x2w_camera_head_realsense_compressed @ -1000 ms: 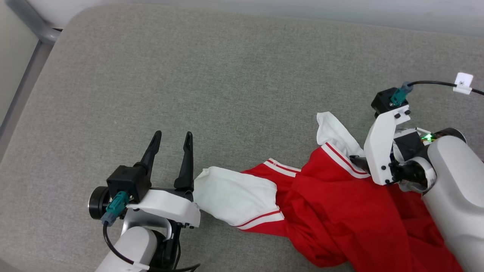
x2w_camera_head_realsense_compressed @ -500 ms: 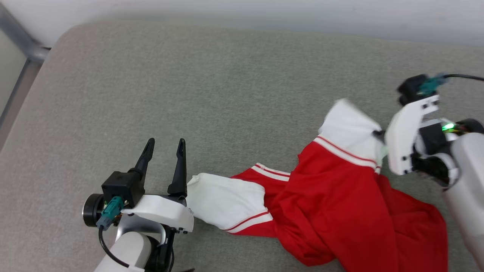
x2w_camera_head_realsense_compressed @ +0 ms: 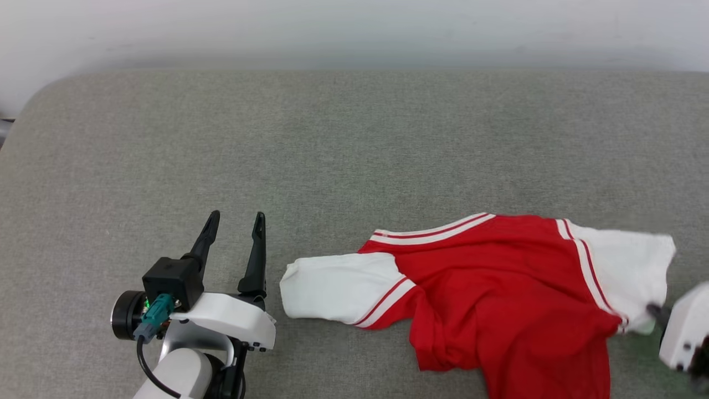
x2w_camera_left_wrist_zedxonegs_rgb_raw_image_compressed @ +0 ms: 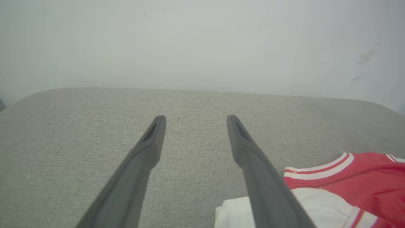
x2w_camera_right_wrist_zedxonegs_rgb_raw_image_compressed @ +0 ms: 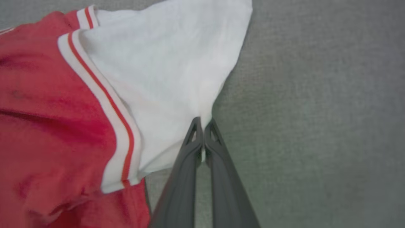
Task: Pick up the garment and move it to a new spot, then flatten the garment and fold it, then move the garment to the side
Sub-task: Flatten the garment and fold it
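Note:
The garment (x2w_camera_head_realsense_compressed: 498, 288) is a red shirt with white short sleeves and red-white striped trim, lying spread across the grey cushion (x2w_camera_head_realsense_compressed: 332, 144). No lettering shows on its upturned side. My right gripper (x2w_camera_right_wrist_zedxonegs_rgb_raw_image_compressed: 202, 122) is shut on the edge of the right white sleeve (x2w_camera_right_wrist_zedxonegs_rgb_raw_image_compressed: 164, 72); in the head view only its white housing shows at the right edge, with the gripper tips (x2w_camera_head_realsense_compressed: 652, 310) on that sleeve. My left gripper (x2w_camera_head_realsense_compressed: 232, 219) hovers open above the cushion just left of the other white sleeve (x2w_camera_head_realsense_compressed: 332, 285), holding nothing. In the left wrist view the garment (x2w_camera_left_wrist_zedxonegs_rgb_raw_image_compressed: 348, 177) lies to the right of the open fingers.
A pale wall (x2w_camera_head_realsense_compressed: 354, 27) runs behind the cushion's far edge. The cushion's rounded left corner (x2w_camera_head_realsense_compressed: 33, 111) is near the frame edge. Bare grey fabric stretches beyond and to the left of the garment.
My right gripper shut on the right sleeve and pulled it out to the right, spreading the bunched shirt wider. The head camera tilted, shifting the whole picture. The left gripper stayed put.

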